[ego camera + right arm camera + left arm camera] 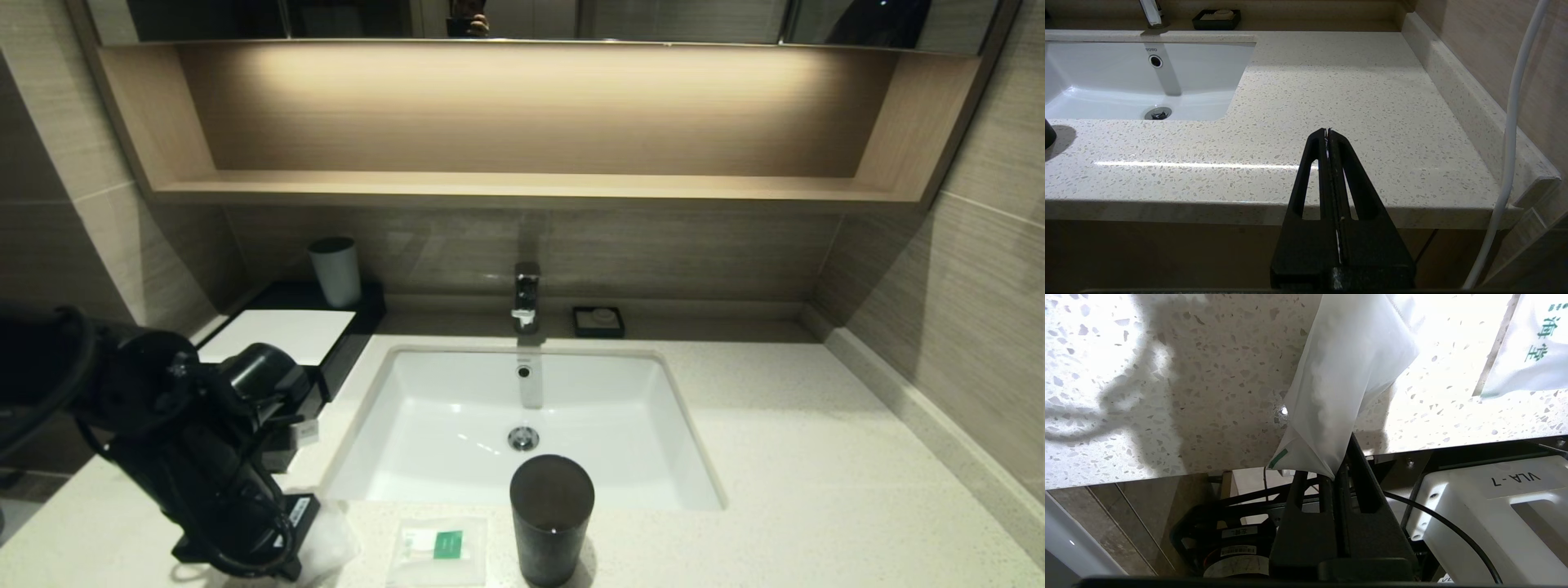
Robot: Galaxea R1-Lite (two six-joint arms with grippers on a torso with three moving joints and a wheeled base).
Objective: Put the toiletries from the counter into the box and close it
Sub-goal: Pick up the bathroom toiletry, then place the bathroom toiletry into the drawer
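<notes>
Here, from my head, my left gripper [314, 523] sits at the desk's [816, 490] front edge, on a clear packet [331, 543] beside the square sachet [438, 549]; the box [343, 343] lies behind. My left wrist shows fingers [1327, 486] clamping that packet. My right wrist shows its fingers [1327, 141] pressed together, holding nothing

The left arm [188, 441] is glossy black with looping black cables; each hand [1327, 136] has matte black slotted triangular fingers.
</notes>
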